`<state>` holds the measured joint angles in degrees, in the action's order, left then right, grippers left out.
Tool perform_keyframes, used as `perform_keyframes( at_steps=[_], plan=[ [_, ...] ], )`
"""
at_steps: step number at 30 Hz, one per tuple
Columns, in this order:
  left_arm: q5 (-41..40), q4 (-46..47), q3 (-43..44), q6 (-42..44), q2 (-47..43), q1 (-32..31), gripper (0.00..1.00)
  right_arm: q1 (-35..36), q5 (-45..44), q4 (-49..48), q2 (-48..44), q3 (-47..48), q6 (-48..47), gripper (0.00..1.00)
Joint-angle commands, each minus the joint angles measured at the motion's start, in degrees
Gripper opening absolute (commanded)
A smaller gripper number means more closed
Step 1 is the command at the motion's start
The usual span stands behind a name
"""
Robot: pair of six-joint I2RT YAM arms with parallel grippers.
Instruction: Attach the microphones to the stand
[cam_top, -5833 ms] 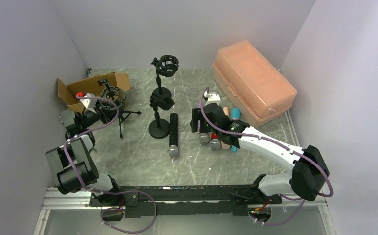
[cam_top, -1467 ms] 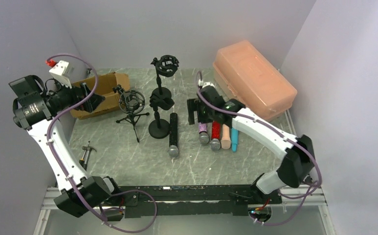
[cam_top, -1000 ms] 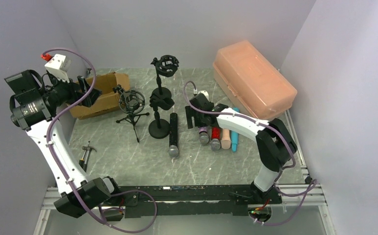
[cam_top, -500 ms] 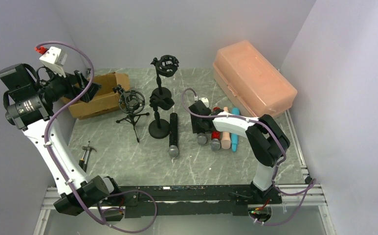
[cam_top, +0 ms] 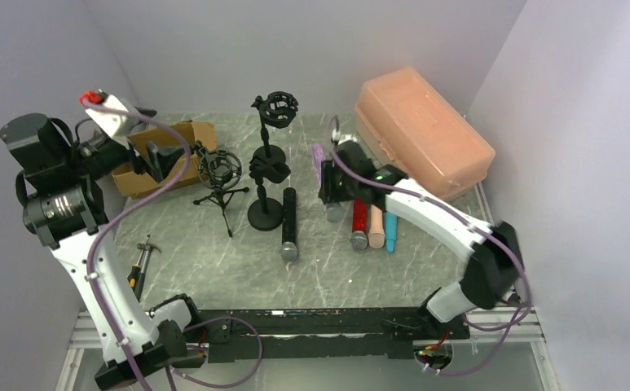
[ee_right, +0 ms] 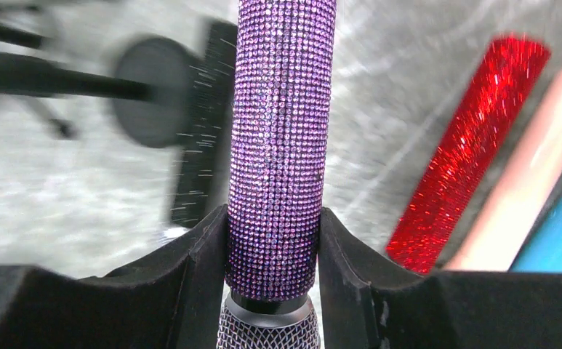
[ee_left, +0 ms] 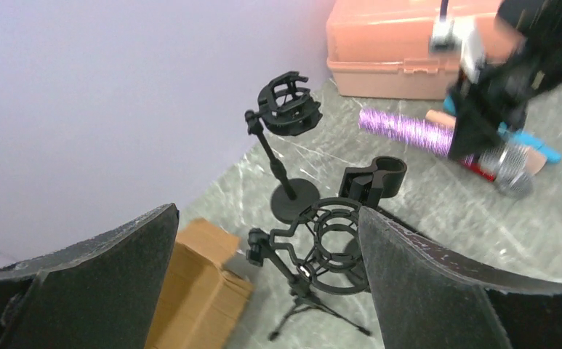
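Observation:
My right gripper (ee_right: pixel 273 247) is shut on the glittery purple microphone (ee_right: pixel 281 131), just above its silver mesh head, and holds it off the table (cam_top: pixel 318 156). The red (cam_top: pixel 359 220), peach (cam_top: pixel 376 228) and light blue (cam_top: pixel 390 232) microphones lie side by side just right of it. A black microphone (cam_top: pixel 288 224) lies by a tall stand's base (cam_top: pixel 265 216). That stand carries a clip, and another behind it carries a shock mount (cam_top: pixel 275 108). My left gripper (ee_left: pixel 267 212) hangs open and empty above the small tripod stand (ee_left: pixel 336 243).
An orange plastic case (cam_top: pixel 421 134) sits at the back right, close behind the right arm. A cardboard box (cam_top: pixel 189 134) stands at the back left beside the tripod stand (cam_top: pixel 219 169). A small tool (cam_top: pixel 140 261) lies near the left wall.
The right gripper has closed on the purple microphone and lifted it out of the row, drawing back toward the far side. The left gripper has turned slightly right, toward the tripod stand.

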<state>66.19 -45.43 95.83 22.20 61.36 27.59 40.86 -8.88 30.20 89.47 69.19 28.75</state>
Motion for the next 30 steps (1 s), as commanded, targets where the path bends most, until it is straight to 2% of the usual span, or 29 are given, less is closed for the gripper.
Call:
perform_keyframes(
  at_steps=[1, 5, 7, 11, 13, 14, 18, 24, 27, 30],
  plan=[
    [5.77, 10.65, -5.6, 12.55, -5.05, -2.41, 0.99, 1.07, 8.5, 4.94, -12.4, 12.04, 0.26, 0.1],
    [7.74, 25.88, -13.87, 15.07, -10.8, -3.45, 0.99, 1.94, 17.34, 8.01, -15.04, 19.57, -0.04, 0.09],
    [8.71, 28.16, -14.99, 19.28, -12.29, -4.02, 0.99, 3.08, 21.94, 8.06, -14.76, 23.2, -0.5, 0.08],
    [7.38, 23.98, -13.97, 33.8, -14.09, -6.91, 0.99, 6.47, 29.86, 6.92, -11.76, 30.37, -0.92, 0.08],
    [6.39, 21.2, -15.74, 44.77, -16.36, -8.44, 0.99, 8.97, 31.3, 7.0, -8.75, 34.69, -1.14, 0.08],
    [5.72, 19.59, -17.09, 53.11, -17.56, -9.22, 1.0, 9.98, 32.24, 7.33, -6.93, 37.32, -1.15, 0.08],
    [3.85, 14.99, -22.19, 72.38, -21.89, -11.33, 0.99, 12.27, 35.59, 8.05, -0.45, 46.23, -0.73, 0.09],
    [0.89, 1.15, -23.52, 96.92, -24.28, -12.19, 1.0, 13.7, 39.37, 9.47, 5.36, 54.06, 0.5, 0.09],
    [-0.7, -2.44, -24.34, 103.92, -24.38, -12.21, 1.0, 14.46, 41.13, 8.68, 6.36, 54.15, 1.54, 0.08],
    [0.36, 0.23, -25.88, 101.93, -25.0, -12.64, 0.99, 15.62, 41.6, 8.24, 7.82, 54.9, 2.04, 0.08]
  ],
)
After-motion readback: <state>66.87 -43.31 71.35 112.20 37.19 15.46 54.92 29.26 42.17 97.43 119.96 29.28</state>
